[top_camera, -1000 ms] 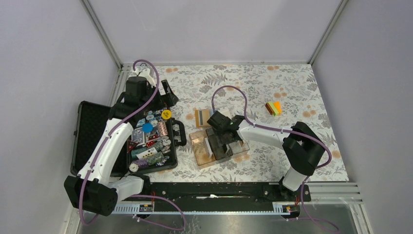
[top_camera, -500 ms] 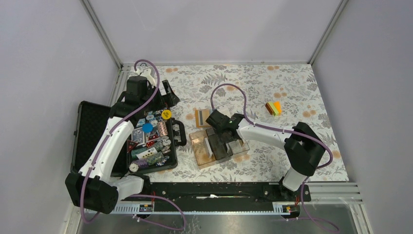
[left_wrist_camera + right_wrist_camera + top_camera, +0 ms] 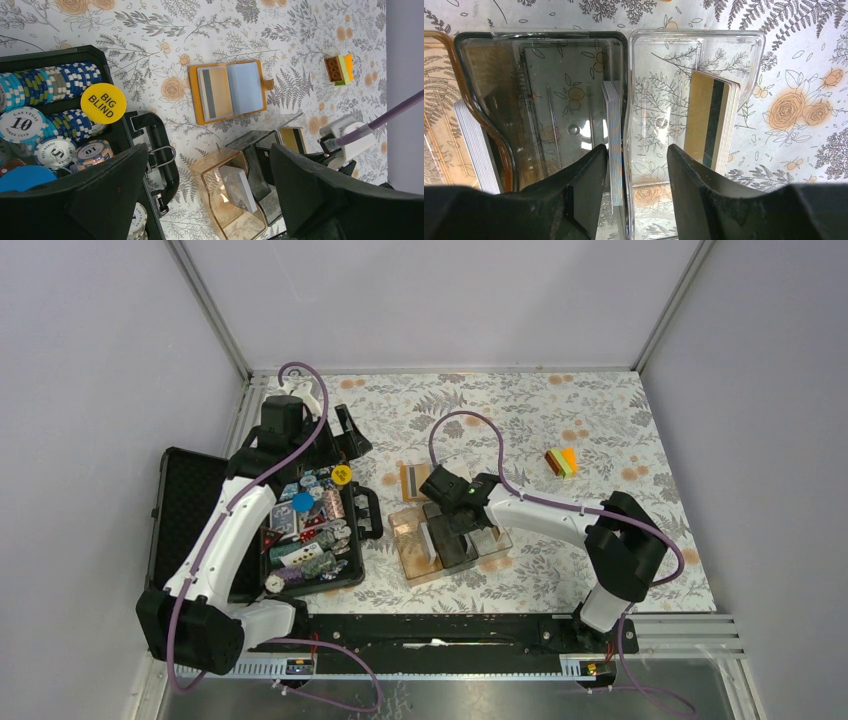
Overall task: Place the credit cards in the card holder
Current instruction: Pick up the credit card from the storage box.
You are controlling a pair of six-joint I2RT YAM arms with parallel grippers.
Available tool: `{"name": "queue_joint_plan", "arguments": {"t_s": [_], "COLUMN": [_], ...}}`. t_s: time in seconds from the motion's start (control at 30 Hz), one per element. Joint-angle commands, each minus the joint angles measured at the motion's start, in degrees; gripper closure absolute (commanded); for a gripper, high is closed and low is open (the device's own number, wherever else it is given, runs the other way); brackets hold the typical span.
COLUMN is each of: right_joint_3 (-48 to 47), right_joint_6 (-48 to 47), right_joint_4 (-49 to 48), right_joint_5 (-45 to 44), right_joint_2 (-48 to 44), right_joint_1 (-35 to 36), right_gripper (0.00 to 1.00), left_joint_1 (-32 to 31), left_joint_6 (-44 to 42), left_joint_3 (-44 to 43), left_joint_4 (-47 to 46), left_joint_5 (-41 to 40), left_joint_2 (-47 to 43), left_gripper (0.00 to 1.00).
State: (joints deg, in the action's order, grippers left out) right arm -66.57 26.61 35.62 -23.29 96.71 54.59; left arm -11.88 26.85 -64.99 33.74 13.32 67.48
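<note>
**Over the tray, jaws half open: card pick not made yet**

Over the three-bay plastic tray (image 3: 694, 33) (amber, smoky grey, clear), the right arm's black two-finger claw (image 3: 636, 152) is held about half open with nothing in it. The wall between the smoky and clear bays is straddled by its fingers. So the step is judged to be the reach for a card, with no grip made yet.

What's in the bays:
- **Smoky bay:** a thin stack of pale credit cards (image 3: 613, 145) is stood on edge against that shared wall.
- **Clear bay:** a stack of gold cards with a black stripe (image 3: 711, 125) is leaned to one side.
- **Amber bay:** a white stack (image 3: 474, 145) is stood there. These are cards too.

The orange-tan leather-look folding card holder (image 3: 230, 92) is laid open on the floral tablecloth (image 3: 150, 30), just beyond the tray and not touching it. A tan striped card and a pale blue one are seen on its leaves.

The left arm's black claw (image 3: 209, 150) is spread and also empty. It is hung above the edge of the black hard case (image 3: 50, 52) packed with poker chips (image 3: 45, 85).

For the next move, a small sideways shift is probably needed so that only cards, not the wall, are caught. After that, a descent and a light pinch on one top edge are called for.
</note>
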Motion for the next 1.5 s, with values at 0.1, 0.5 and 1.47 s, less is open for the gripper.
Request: {"name": "queue_joint_plan", "arguments": {"t_s": [0.1,0.5,1.47], "right_joint_3": [-2.96,-3.84,-7.61], "right_joint_6": [-0.38,-0.27,0.28], "right_joint_4": [1.47,2.44,7.3], "right_joint_5": [-2.03,-4.65,-5.15], "right_joint_2": [0.06,5.95,2.24], "right_joint_1": [1.11,1.4,1.71], "right_gripper": [0.38,0.34,0.54], "left_joint_1": [0.63,1.02,1.86], "left_joint_6": [0.57,1.01,1.89], "left_joint_3": [0.43,0.53,0.91], "left_joint_4": [-2.7,-2.89,-3.59], "left_joint_5": [2.29,4.06,5.99], "left_joint_2": [0.18,0.75,1.04], "left_gripper": [0.02,0.02,0.02]}}
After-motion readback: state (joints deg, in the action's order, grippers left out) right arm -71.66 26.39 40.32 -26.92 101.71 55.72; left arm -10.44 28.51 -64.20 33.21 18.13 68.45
